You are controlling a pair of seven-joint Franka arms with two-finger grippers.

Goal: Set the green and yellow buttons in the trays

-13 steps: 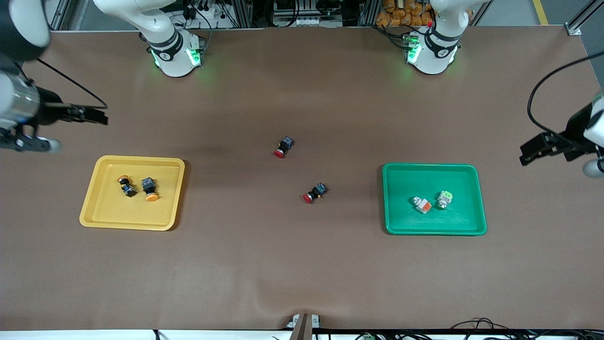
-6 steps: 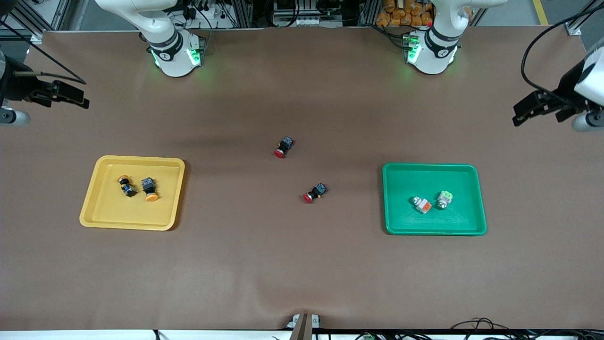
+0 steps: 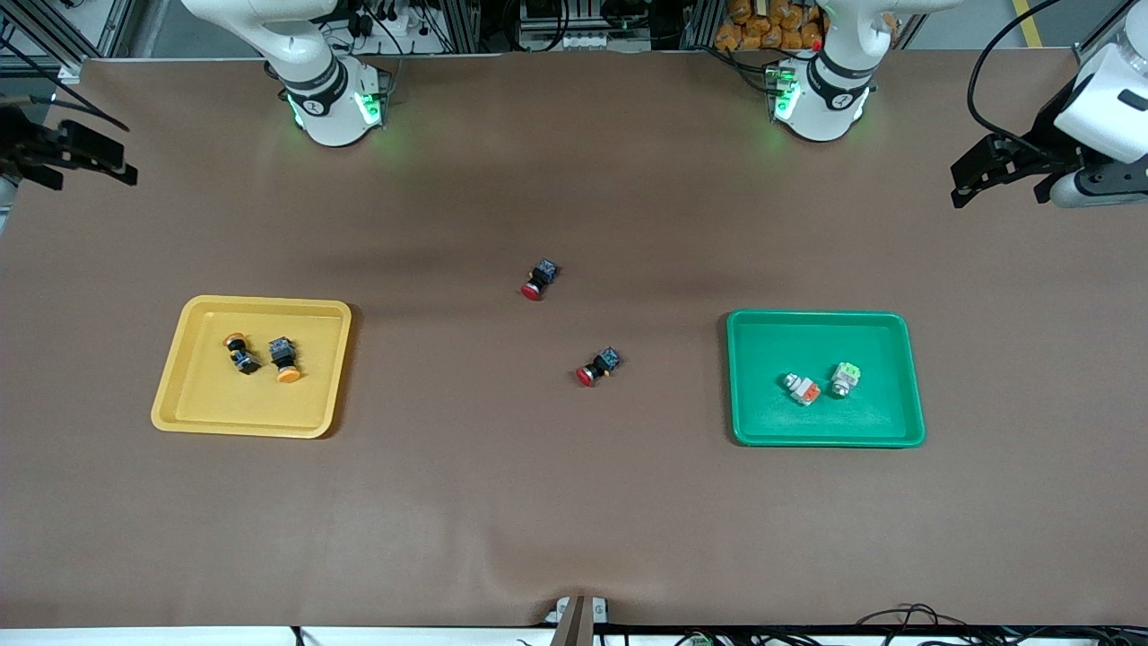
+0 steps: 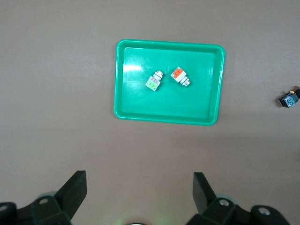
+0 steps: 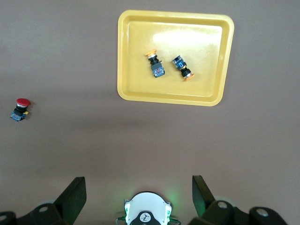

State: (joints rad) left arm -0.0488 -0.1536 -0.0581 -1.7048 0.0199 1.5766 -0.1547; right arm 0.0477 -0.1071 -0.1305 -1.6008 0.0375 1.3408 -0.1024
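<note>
nearest the front camera, two trays on the brown surface [image 3: 574, 502]: yellow tray [image 3: 184, 381] toward the right arm's end, green tray [image 3: 901, 377] toward the left arm's end. in the yellow tray, two yellow buttons lying on their sides, one [image 3: 240, 352] just beside the other [image 3: 284, 360], not touching. in the green tray, a pale green button [image 3: 843, 379] just beside a white switch with an orange face [image 3: 801, 388]. between the trays, a red-capped switch [image 3: 598, 366] on the bare surface; a little farther off, a second red-capped switch [image 3: 538, 279]. farther still and raised over the surface edges, well apart from every button: right gripper [image 3: 85, 161] over the right arm's end, left gripper [image 3: 991, 175] over the left arm's end. in both wrist views, fingers [image 4: 75, 190] [image 5: 75, 192] spread wide with nothing between them, each tray lying well clear of the finger tips.
</note>
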